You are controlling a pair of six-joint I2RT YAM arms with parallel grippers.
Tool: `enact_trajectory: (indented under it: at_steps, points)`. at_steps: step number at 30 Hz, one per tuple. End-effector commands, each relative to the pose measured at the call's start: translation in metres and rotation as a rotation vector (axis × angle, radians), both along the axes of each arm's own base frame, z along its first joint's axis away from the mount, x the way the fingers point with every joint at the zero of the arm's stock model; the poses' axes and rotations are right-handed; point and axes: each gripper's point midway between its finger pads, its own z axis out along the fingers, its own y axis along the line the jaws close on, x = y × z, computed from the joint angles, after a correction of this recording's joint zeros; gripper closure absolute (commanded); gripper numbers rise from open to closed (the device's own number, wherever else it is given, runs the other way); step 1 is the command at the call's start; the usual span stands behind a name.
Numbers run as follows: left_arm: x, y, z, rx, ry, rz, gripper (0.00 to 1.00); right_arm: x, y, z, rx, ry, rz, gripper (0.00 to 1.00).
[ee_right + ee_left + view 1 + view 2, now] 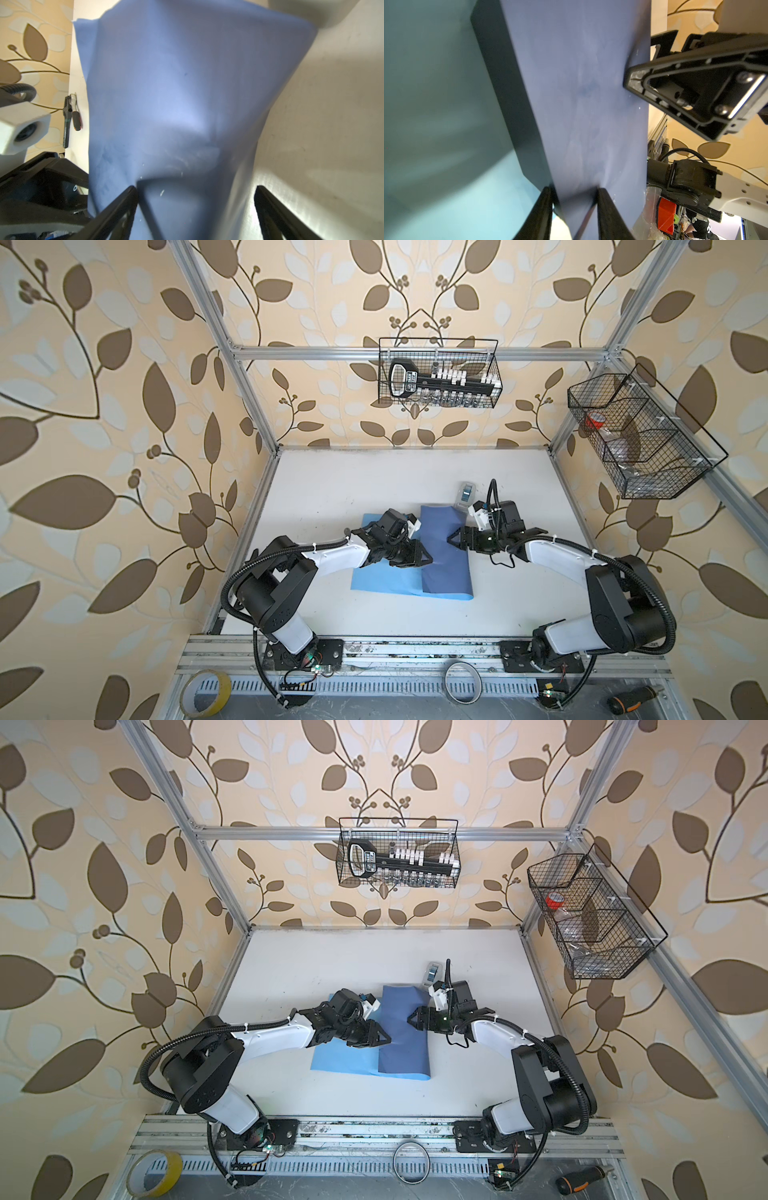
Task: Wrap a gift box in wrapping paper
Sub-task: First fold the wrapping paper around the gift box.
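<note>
Wrapping paper (446, 568) lies mid-bench (332, 489). One side is folded over, so the slate face shows as a flap whose long axis runs from the far edge toward the robot. The fold is on the right arm's side and the free edge faces the left arm, with the light-blue face spread flat beyond it. Both top views show only paper. The left wrist view adds a black side wall under the flap's free edge: the gift box (508, 104), covered on top by the flap. Left tool (427, 561) sits at that free edge, jaws narrowed, one finger (542, 212) beside the box wall and one over the flap; cannot tell whether they pinch. Right tool (452, 538) faces it across the flap, jaws wide, holding nothing. In the right wrist view one finger (124, 205) touches the slate face and the other stands over bare bench. Tape dispenser (466, 495) sits just beyond the paper's far right corner.
</note>
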Motion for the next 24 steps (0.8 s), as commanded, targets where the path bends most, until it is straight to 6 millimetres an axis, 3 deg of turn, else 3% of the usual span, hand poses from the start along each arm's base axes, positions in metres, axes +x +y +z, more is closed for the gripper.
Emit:
enact_trajectory:
  at_steps: [1,6,14,24]
  points:
    - [-0.008,0.012,-0.025,0.082,0.031,0.006,0.68,-0.019,-0.002,-0.01,0.017,0.051,0.011,0.1]
    - [-0.007,0.011,-0.024,0.078,0.031,0.007,0.68,-0.02,-0.003,-0.009,0.032,0.052,0.005,0.1]
    - [-0.004,0.005,-0.019,0.057,0.033,0.002,0.68,-0.026,-0.008,-0.03,0.006,0.092,-0.014,0.14]
    - [-0.001,0.003,-0.013,0.054,0.021,0.003,0.66,-0.029,-0.013,-0.042,-0.047,0.111,-0.025,0.16]
